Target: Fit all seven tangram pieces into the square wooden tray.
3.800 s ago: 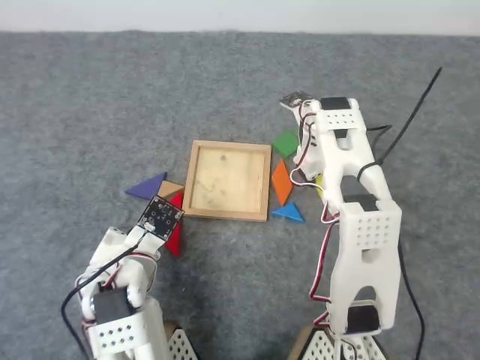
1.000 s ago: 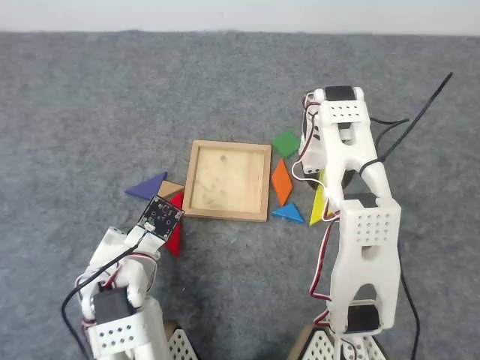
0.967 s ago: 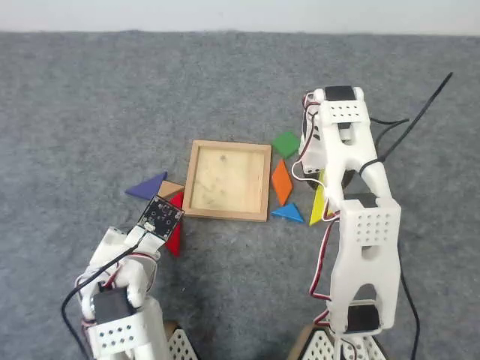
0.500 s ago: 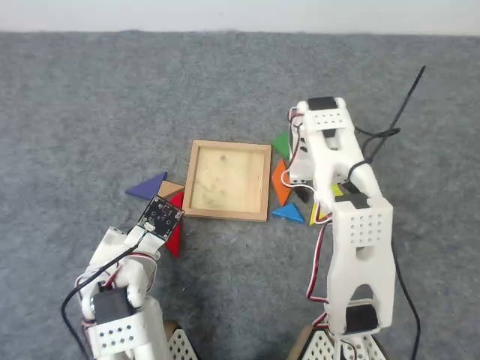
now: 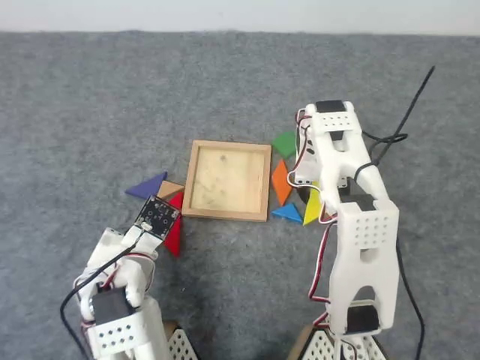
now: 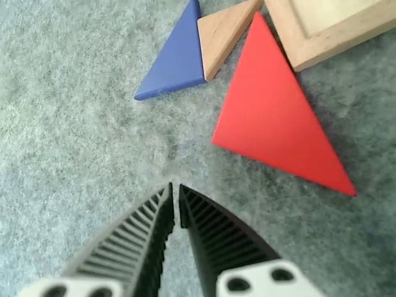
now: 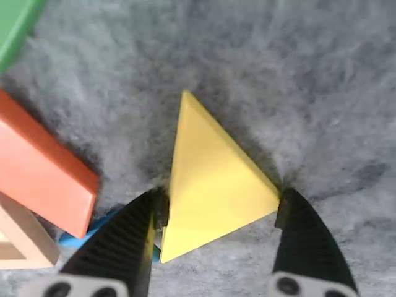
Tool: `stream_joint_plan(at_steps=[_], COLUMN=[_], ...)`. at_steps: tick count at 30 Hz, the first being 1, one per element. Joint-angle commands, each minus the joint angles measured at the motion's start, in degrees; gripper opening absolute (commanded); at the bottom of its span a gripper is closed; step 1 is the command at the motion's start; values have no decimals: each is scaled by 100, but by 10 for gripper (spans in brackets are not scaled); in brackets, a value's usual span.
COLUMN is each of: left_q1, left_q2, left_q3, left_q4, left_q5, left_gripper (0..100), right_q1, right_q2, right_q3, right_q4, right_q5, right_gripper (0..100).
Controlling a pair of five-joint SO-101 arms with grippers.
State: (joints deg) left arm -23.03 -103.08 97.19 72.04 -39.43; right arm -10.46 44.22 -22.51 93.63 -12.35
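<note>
Jaws of the right gripper [image 7: 221,207] are closing around the flat yellow triangular piece [image 7: 207,179] near the square wooden tray [image 5: 228,211]; lift it clear of the rim, then lower flat. On the left gripper [image 6: 175,198], jaws are together.

Grey, fuzzy counter [image 5: 97,97] spreads wide under it all, its nap like felt or short carpet, and close up in the wrist views it's mottled light and dark. Along the counter's far edge runs a pale wall strip [image 5: 240,15], plain and flat, meeting the grey in a straight line.
</note>
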Motion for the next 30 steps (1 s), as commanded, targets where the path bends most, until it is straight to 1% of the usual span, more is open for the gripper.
stream_joint_plan(at_steps=[1, 5, 10, 14, 26, 28, 30], left_q1=[-53, -53, -62, -62, -62, -62, -62], left_q2=[-105, -105, -105, -105, -105, -105, -105], left_q3=[-75, -75, -75, -75, -75, -75, -75], left_q4=[-9, -9, -9, -9, -9, -9, -9], left_q5=[-35, -35, -35, -35, -35, -35, -35], left_gripper=[17, 17, 17, 17, 17, 17, 17], right_q1=[66, 66, 31, 31, 22, 31, 22], right_q2=[4, -66, -400, -690, -1543, -1481, -1349], right_q3=[26, 9, 0, 26, 35, 158, 325], right_q4=[-92, -48, 22, 48, 479, 462, 453], right_q5=[-53, -88, -97, -255, -290, -246, -237], right_gripper=[174, 171, 129, 130, 130, 137, 188])
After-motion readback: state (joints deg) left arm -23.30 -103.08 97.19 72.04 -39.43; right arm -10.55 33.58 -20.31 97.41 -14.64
